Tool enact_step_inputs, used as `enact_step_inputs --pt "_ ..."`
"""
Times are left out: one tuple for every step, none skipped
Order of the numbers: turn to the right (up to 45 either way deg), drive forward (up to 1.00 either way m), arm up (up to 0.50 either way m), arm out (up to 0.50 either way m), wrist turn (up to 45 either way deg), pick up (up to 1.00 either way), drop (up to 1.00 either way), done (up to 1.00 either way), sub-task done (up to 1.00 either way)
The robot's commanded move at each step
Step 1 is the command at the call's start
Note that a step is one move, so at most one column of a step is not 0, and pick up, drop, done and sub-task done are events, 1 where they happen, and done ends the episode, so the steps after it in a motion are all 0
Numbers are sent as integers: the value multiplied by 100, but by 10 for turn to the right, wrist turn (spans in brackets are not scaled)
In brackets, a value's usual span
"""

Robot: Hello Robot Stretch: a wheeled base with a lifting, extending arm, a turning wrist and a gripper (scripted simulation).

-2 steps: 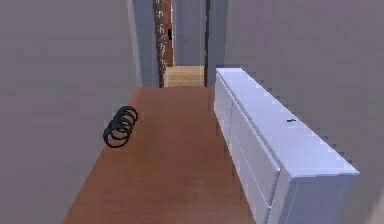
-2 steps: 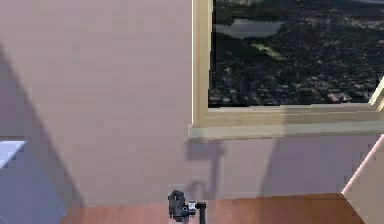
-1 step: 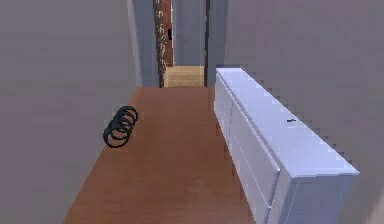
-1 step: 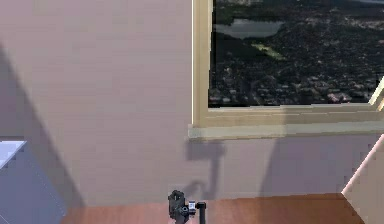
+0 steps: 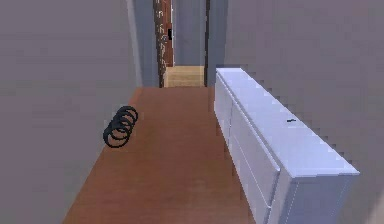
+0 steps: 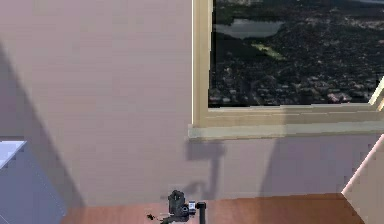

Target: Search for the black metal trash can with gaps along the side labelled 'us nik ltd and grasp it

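The search looks about finished and the grasp not begun. A black thing made of stacked rings with gaps between them, most likely the can [image 5: 120,127], lies on the wood floor [image 5: 170,160] at the forward view's left, across the passage from a white dresser [image 5: 270,140]. It seems tipped on its side, thin-barred and see-through, and any label is too small to tell. The pincer [image 6: 180,207] sits low in the arm side view before a bare wall [image 6: 100,100] and under a window [image 6: 295,50]. The can is well apart from the pincer, ahead of it and probably off to the other side from its reach. Whether the pincer is spread or pressed together, or holds anything, I cannot tell. What is left, by my reckoning: drive closer, turn the arm side toward the can, reach, and grasp.
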Motion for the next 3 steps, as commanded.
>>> enact_step_inputs --pt "0 0 0 0 450 0 0 0 0" --pt "0 0 0 0 300 0 0 0 0" --pt "0 0 -30 0 0 0 0 0 0"
